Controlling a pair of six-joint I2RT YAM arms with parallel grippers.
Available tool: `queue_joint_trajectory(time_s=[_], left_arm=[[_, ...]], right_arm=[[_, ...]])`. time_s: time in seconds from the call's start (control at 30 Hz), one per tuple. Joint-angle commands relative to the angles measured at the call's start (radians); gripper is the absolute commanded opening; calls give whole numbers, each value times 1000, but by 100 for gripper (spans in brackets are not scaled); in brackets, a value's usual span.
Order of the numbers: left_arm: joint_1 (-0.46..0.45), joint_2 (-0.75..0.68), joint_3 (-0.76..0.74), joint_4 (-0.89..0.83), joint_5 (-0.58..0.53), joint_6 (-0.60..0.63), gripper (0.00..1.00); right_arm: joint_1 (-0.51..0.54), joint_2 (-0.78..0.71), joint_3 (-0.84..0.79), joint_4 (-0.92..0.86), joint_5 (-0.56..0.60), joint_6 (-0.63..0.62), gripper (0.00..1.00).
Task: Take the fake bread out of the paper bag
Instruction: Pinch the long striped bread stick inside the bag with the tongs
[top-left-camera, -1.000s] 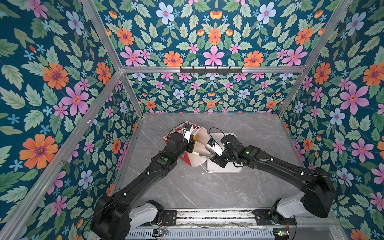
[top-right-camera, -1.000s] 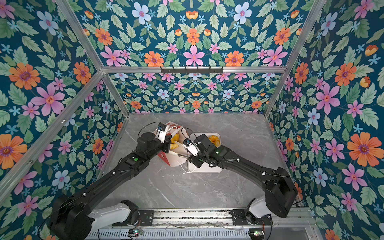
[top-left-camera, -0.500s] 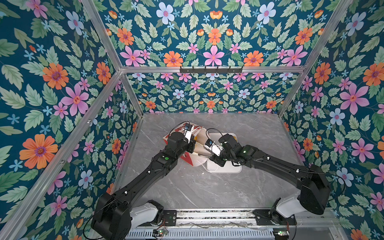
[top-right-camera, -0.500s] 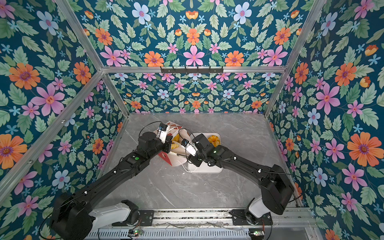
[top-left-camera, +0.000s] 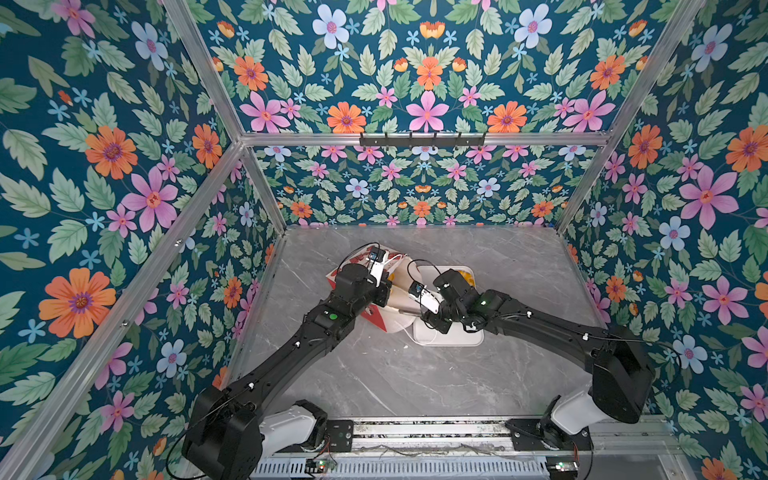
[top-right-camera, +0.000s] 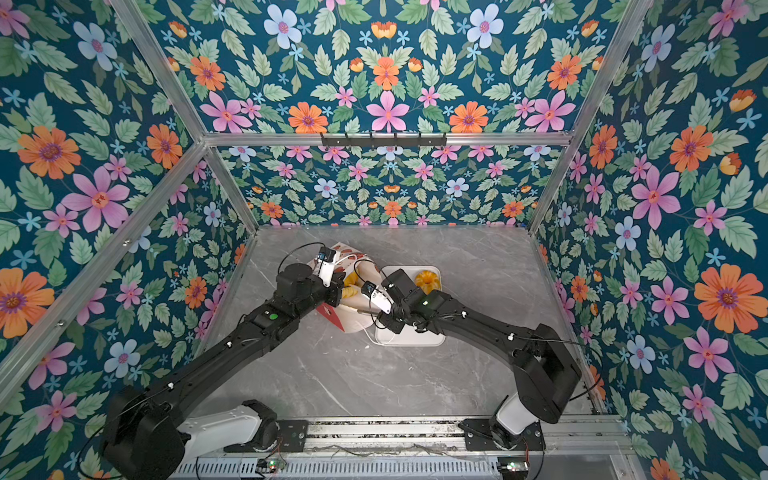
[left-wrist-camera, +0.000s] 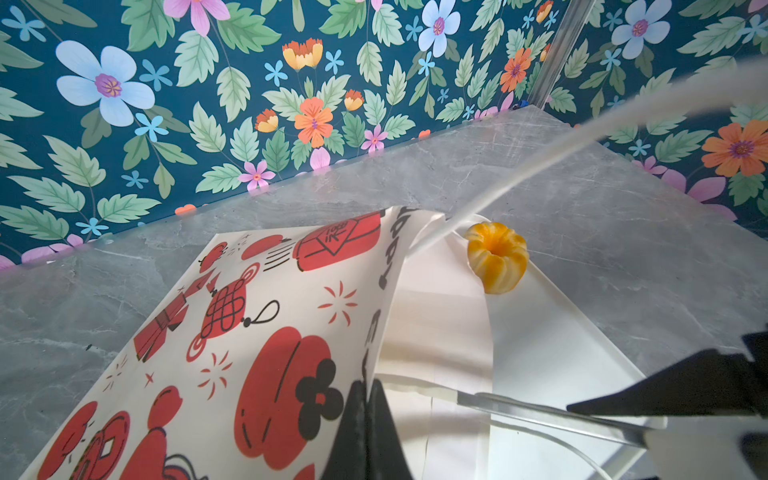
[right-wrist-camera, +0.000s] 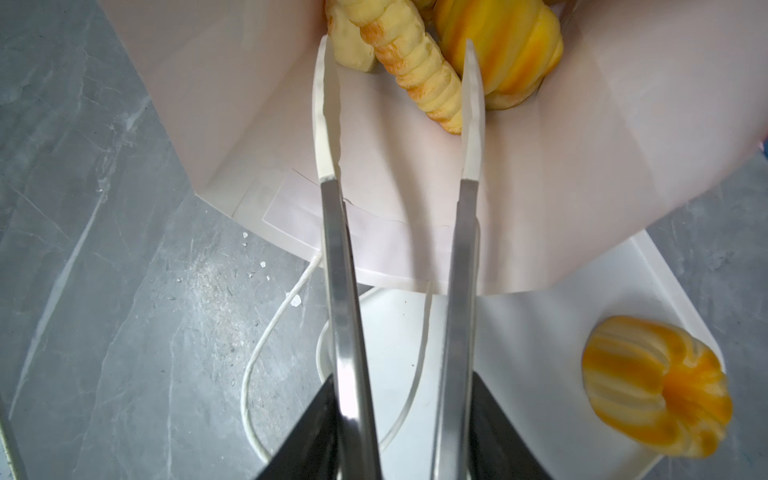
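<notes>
Inside paper bag (right-wrist-camera: 540, 187), long ridged loaf (right-wrist-camera: 415, 62) mouthward

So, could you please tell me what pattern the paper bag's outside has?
Red and black cartoon prints on white paper bag, clearest in left wrist view.

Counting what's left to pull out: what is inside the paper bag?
Inside the paper bag: a long ridged loaf and two other yellow pastries; anything deeper is hidden by its wall.

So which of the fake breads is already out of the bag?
The pumpkin-shaped bun, alone on the white tray. The long ridged loaf and the other pastries are still inside the paper bag.
</notes>
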Motion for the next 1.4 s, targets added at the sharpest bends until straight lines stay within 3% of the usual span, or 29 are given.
queue_joint_trajectory(time_s=[0.0, 0.27, 0.6, 1.37], left_arm=[[1, 1, 2, 43, 12, -1, 0], [1, 1, 3, 46, 11, -1, 0], [1, -10, -12, 53, -3, -3, 0], [2, 10, -52, 145, -133, -17, 0]], right_arm=[[9, 21, 21, 47, 26, -26, 45], [59, 86, 68, 54, 94, -63, 43], [66, 105, 83, 37, 146, -62, 26], [64, -72, 209, -418, 135, 53, 22]])
